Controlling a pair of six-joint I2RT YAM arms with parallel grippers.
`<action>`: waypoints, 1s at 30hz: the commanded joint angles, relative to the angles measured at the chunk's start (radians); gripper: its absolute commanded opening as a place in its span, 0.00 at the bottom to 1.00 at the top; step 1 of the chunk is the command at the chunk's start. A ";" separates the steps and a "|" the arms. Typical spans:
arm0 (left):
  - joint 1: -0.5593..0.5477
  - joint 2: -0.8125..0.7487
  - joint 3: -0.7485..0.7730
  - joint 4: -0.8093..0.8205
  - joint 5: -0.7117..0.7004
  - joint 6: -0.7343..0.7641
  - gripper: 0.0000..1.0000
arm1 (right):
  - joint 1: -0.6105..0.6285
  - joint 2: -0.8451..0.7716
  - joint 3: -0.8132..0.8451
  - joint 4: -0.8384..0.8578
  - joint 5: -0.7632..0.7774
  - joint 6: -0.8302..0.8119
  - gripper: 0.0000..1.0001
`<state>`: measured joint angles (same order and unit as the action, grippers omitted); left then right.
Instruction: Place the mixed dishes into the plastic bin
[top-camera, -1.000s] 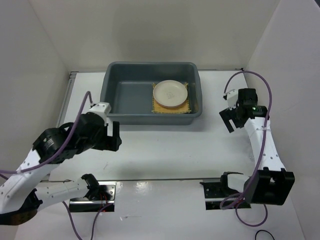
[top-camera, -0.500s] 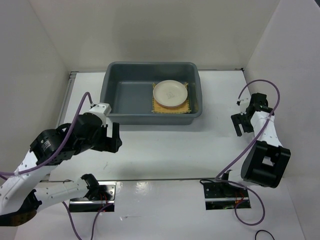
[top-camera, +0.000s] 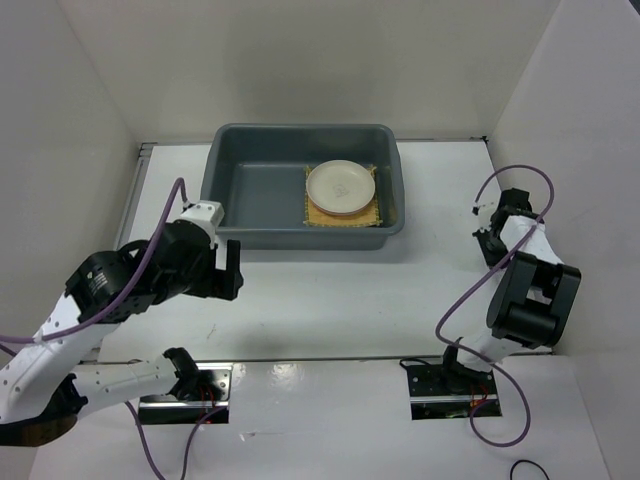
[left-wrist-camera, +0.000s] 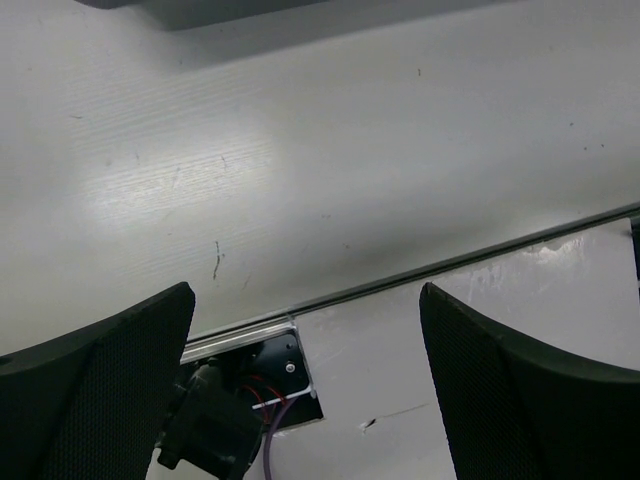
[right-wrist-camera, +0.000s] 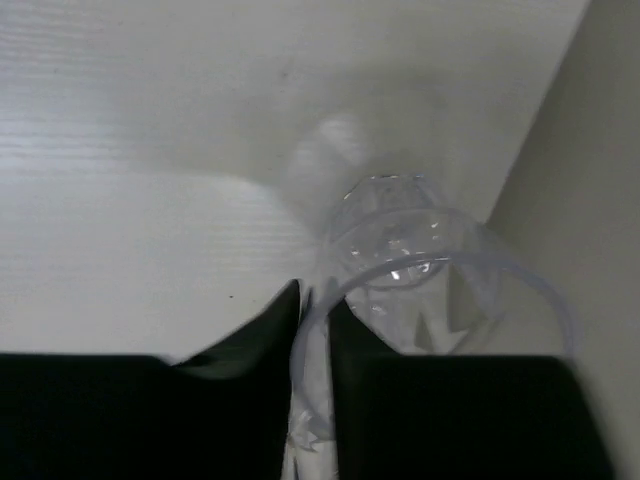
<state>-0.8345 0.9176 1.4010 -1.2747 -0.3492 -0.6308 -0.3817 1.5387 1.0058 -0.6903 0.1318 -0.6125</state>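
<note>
The plastic bin (top-camera: 240, 190) stands at the back of the table. In its right half a cream-white plate (top-camera: 341, 187) rests on a yellow-tan bamboo mat (top-camera: 378, 212). My left gripper (top-camera: 226, 270) hovers in front of the bin's left end, open with nothing between its fingers (left-wrist-camera: 307, 295). My right gripper (top-camera: 489, 243) is close to the right wall. In the right wrist view it (right-wrist-camera: 315, 295) is shut on the rim of a clear plastic cup (right-wrist-camera: 395, 225) that lies by the wall.
White walls enclose the table on the left, back and right. Two metal base plates (top-camera: 185, 385) (top-camera: 440, 385) sit at the near edge, in front of a dark seam (left-wrist-camera: 400, 280). Purple cables loop off both arms.
The right arm folded back toward the right wall and its gripper went from open to shut on the clear cup's rim. The left arm only shifted slightly.
</note>
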 joint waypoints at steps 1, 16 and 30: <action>-0.003 0.041 0.101 -0.011 -0.105 -0.010 0.99 | -0.025 0.018 0.039 0.009 -0.038 0.020 0.08; 0.069 0.259 0.508 -0.020 -0.488 0.062 0.99 | 0.726 -0.105 0.844 -0.230 -0.231 0.042 0.00; 0.281 0.530 0.827 -0.022 -0.376 0.074 0.99 | 1.032 0.681 1.449 -0.227 -0.423 0.100 0.00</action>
<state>-0.5949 1.4429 2.2021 -1.2938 -0.7502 -0.5789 0.6422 2.1738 2.2452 -0.8783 -0.2386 -0.5415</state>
